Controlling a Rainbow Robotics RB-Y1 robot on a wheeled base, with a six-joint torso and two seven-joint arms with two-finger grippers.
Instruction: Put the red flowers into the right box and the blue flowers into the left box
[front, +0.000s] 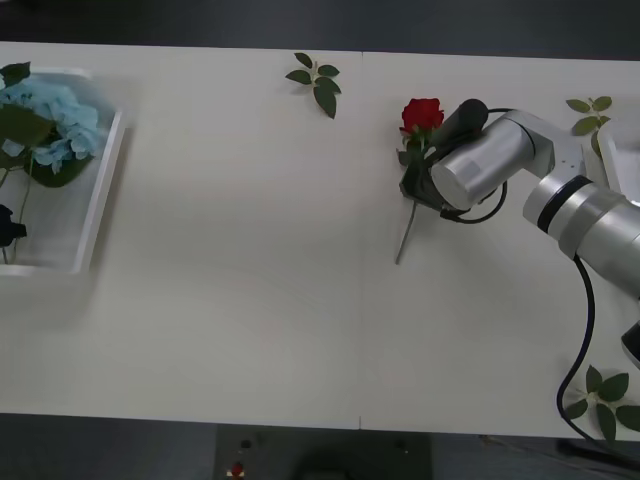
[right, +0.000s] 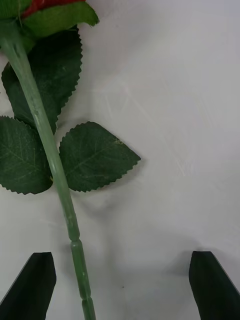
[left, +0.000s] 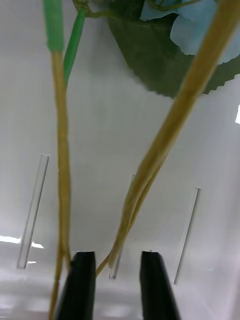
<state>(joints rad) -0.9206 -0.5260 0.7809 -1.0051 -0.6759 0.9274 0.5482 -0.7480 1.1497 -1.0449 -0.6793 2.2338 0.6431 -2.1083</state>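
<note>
One of the red flowers (front: 422, 113) lies on the table right of centre, its stem (right: 55, 165) running down towards me. My right gripper (right: 122, 285) hovers open over the lower stem, which lies between the black fingers, nearer one of them. The blue flowers (front: 50, 115) rest in the left box (front: 100, 205) at the far left. My left gripper (left: 119, 280) sits low inside that box with a narrow gap between its fingers. Thin yellowish stems (left: 150, 165) end at that gap without being pinched. The right box (front: 612, 150) shows as a white edge at the far right.
Loose green leaf sprigs lie at the back centre (front: 315, 80), by the right box (front: 590, 108) and at the front right corner (front: 605, 395). My right arm (front: 560, 195) and its black cable stretch across the table's right side.
</note>
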